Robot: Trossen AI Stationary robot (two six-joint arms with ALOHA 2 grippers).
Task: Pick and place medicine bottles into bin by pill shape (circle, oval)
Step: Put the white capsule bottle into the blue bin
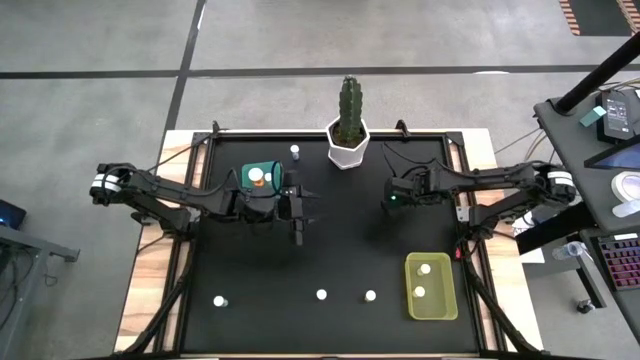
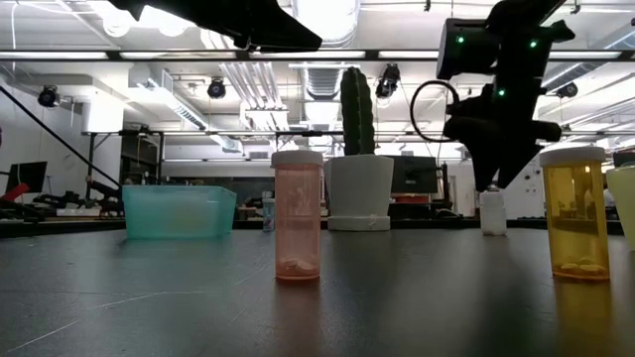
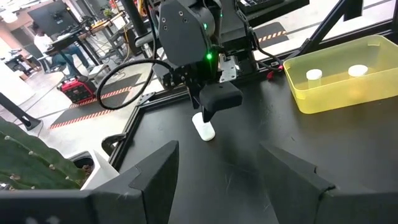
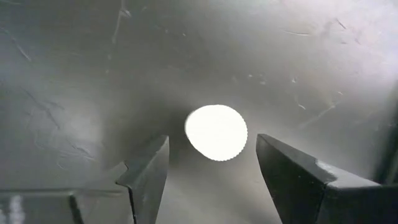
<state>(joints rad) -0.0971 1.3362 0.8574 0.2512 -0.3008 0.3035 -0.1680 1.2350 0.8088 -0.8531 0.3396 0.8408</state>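
My right gripper point(image 4: 212, 139) points steeply down over a white-capped medicine bottle point(image 4: 216, 132) that stands on the black table. Its open fingers flank the cap without touching it. The left wrist view shows the same bottle point(image 3: 204, 129) under that gripper point(image 3: 210, 107). My left gripper point(image 1: 298, 215) waits open beside the teal bin point(image 1: 272, 166), which holds a bottle point(image 1: 257, 178). The yellow bin point(image 1: 448, 300) holds two bottles. Three more bottles point(image 1: 321, 294) stand along the near side, and one point(image 1: 295, 152) stands near the far edge.
A cactus in a white hexagonal pot point(image 1: 347, 140) stands at the far middle, between the two arms. In the low view an orange bottle point(image 2: 298, 213) and an amber one point(image 2: 577, 213) stand close to the near edge. Bare black table lies between the arms.
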